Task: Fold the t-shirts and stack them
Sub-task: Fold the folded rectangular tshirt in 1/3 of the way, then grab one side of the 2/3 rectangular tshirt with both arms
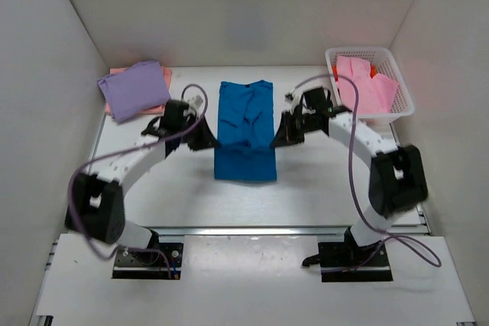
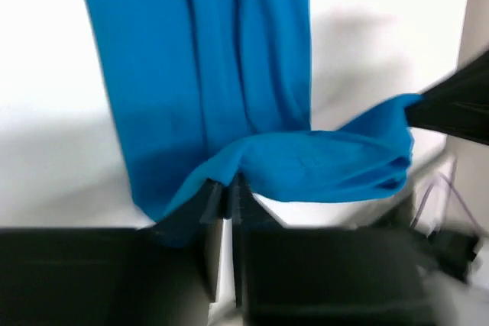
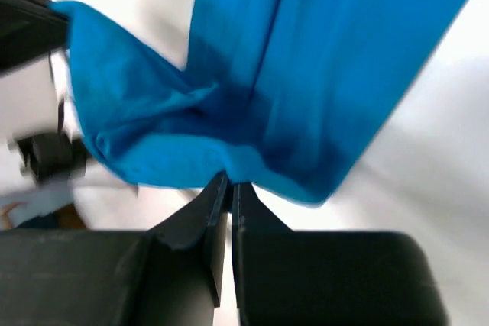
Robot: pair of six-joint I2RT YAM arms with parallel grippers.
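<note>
A bright blue short-sleeved cloth t-shirt (image 1: 244,124) lies in the middle of the white table (image 1: 306,196). It is folded lengthwise into a long narrow strip that runs away from the arm bases. The left gripper (image 2: 227,187) is at the shirt's left edge, about halfway along the strip. Its two black fingers are pressed together, with a bunched bit of blue cloth pinched between the tips. The right gripper (image 3: 228,185) is at the shirt's right edge, opposite the left one, and its fingers are likewise clamped tight on a pinch of the same cloth. Between the two grips the fabric is raised off the table in a loose, wrinkled fold that spans the width of the strip. The cloth on either side of this fold looks flat from above. In each wrist view the other gripper's dark finger shows at the far end of the raised fold. Well to the blue shirt's left and a little farther from the bases, a folded lavender t-shirt (image 1: 134,91) lies on a salmon t-shirt (image 1: 165,74), only the edges of which show. Well to the blue shirt's right, at about the same depth, stands a white plastic mesh basket (image 1: 406,89). It holds a crumpled light pink t-shirt (image 1: 365,88), with a bit of an orange t-shirt (image 1: 335,75) showing beside it.
</note>
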